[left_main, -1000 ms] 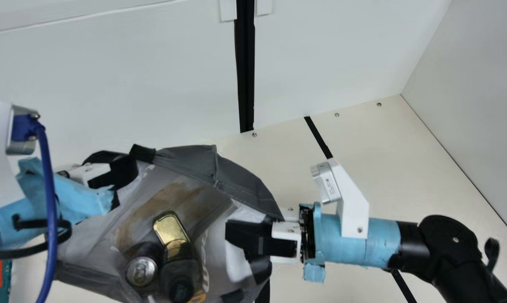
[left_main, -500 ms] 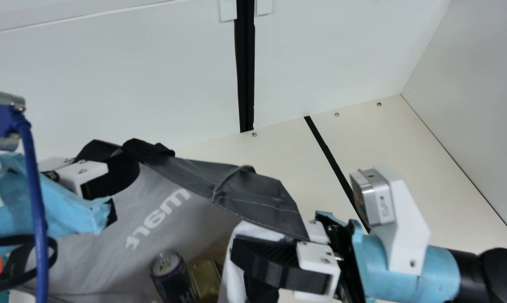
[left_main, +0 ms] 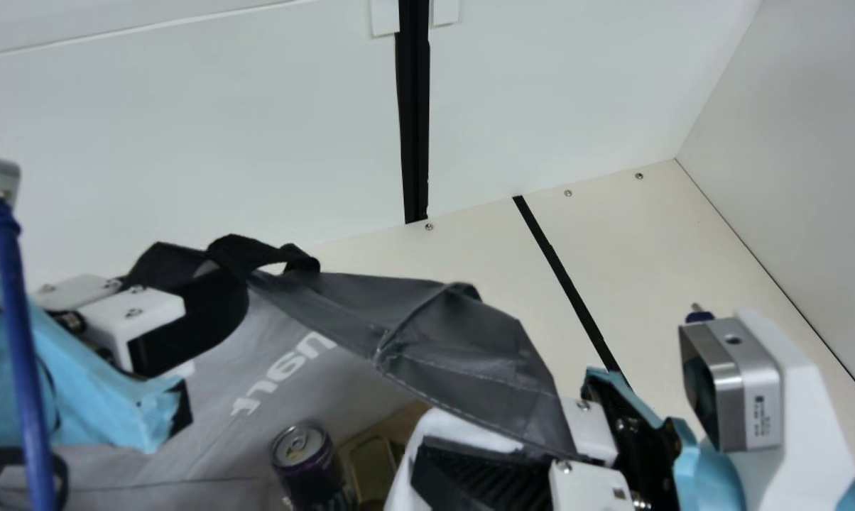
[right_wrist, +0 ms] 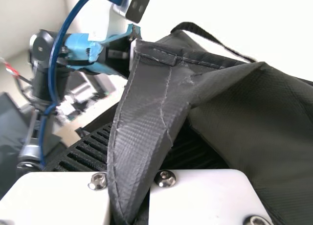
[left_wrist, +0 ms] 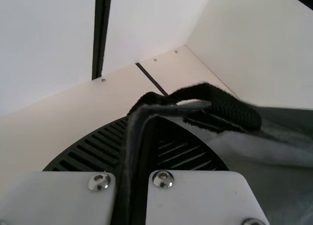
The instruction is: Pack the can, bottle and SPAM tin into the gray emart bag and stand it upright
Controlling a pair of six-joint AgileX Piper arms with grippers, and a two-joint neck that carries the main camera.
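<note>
Bag is stretched between my two arms in the main view. My left gripper is clamped on its edge by the black strap; my right gripper pinches a grey corner. Inside I see the can, just beside the gold-coloured tin.
</note>
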